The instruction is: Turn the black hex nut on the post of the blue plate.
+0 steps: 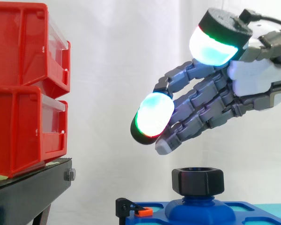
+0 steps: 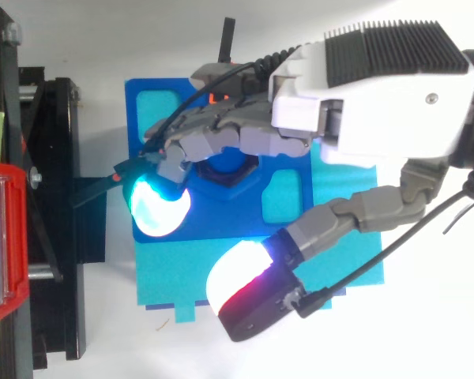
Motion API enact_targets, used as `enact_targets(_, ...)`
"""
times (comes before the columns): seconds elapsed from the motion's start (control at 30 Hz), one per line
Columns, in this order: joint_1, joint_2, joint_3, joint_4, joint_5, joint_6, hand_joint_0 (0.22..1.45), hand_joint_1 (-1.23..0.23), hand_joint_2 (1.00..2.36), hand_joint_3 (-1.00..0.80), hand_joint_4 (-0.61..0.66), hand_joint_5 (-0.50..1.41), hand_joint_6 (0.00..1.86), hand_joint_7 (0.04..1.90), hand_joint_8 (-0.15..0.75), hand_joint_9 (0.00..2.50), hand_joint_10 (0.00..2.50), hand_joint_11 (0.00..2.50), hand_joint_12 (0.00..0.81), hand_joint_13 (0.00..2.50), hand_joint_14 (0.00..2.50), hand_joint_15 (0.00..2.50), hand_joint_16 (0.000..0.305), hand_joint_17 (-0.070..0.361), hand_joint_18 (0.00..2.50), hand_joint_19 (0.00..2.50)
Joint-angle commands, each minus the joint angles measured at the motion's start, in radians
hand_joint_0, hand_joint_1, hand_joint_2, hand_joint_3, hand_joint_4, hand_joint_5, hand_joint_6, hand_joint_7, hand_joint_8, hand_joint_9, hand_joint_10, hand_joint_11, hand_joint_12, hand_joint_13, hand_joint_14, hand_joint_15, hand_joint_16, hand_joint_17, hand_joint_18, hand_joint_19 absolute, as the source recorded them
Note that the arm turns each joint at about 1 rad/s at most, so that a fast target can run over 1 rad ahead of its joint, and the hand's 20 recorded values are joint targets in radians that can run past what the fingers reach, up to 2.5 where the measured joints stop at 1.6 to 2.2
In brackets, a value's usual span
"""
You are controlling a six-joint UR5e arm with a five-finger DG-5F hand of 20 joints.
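Observation:
The black hex nut (image 1: pixel 198 181) sits on the blue post (image 1: pixel 200 206) of the blue plate (image 2: pixel 154 150), low in the side view. From above, the nut (image 2: pixel 231 175) is partly covered by the fingers. My hand (image 1: pixel 253 77) comes in from the right and hangs above the nut, clear of it by a small gap. Its fingers slope down to the left, loosely extended, and its thumb is spread apart from them. Nothing is held; the hand is open. Glowing cyan pads (image 1: pixel 153 115) face each other.
Two stacked red bins (image 1: pixel 25 89) stand on a black stand (image 1: pixel 33 190) at the left. A small black and orange clip (image 1: pixel 136 209) sits at the plate's left edge. A cyan mat (image 2: pixel 340 229) lies under the plate. The white curtain hangs behind.

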Motion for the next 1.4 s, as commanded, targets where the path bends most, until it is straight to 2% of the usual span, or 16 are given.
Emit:
enact_targets(0.0,0.0,-0.021,0.012,-0.001,-0.001,-0.039,0.45,-0.48,1.0,-0.5,0.18,-0.21,0.5,0.77,0.251,0.35,0.0,0.0,0.379,0.31,0.0,0.0,0.059,0.133,0.11,0.0)
enact_targets(0.23,0.0,-0.03,0.022,-0.004,-0.007,-0.117,0.45,-0.48,1.0,-0.5,0.18,-0.21,0.5,0.77,0.254,0.36,0.0,0.0,0.38,0.31,0.0,0.0,0.059,0.133,0.11,0.0)
enact_targets(0.33,-0.008,-0.03,0.022,-0.011,-0.005,-0.165,0.45,-0.48,1.0,-0.5,0.18,-0.21,0.5,0.77,0.255,0.36,0.0,0.0,0.38,0.31,0.0,0.0,0.059,0.133,0.11,0.0)
enact_targets(0.5,-0.015,-0.03,0.022,-0.013,-0.005,-0.208,0.45,-0.48,1.0,-0.5,0.18,-0.21,0.5,0.77,0.254,0.36,0.0,0.0,0.382,0.31,0.0,0.0,0.059,0.133,0.1,0.0)
enact_targets(0.67,-0.015,-0.03,0.022,-0.015,-0.001,-0.249,0.45,-0.47,1.0,-0.5,0.19,-0.21,0.5,0.77,0.253,0.36,0.0,0.0,0.382,0.31,0.0,0.0,0.059,0.132,0.1,0.0)
enact_targets(0.7,-0.02,-0.03,0.022,-0.021,-0.004,-0.267,0.45,-0.47,1.0,-0.5,0.19,-0.21,0.5,0.77,0.254,0.36,0.0,0.0,0.382,0.31,0.0,0.0,0.059,0.132,0.1,0.0)
enact_targets(0.9,-0.021,-0.03,0.022,-0.053,-0.005,-0.269,0.45,-0.46,1.0,-0.5,0.19,-0.21,0.5,0.77,0.254,0.36,0.0,0.0,0.382,0.31,0.0,0.0,0.059,0.132,0.1,0.0)
enact_targets(1.37,-0.031,-0.029,0.024,-0.064,-0.01,-0.277,0.46,-0.4,1.0,-0.5,0.2,-0.2,0.5,0.79,0.255,0.35,0.0,0.0,0.384,0.3,0.0,0.0,0.059,0.133,0.09,0.0)
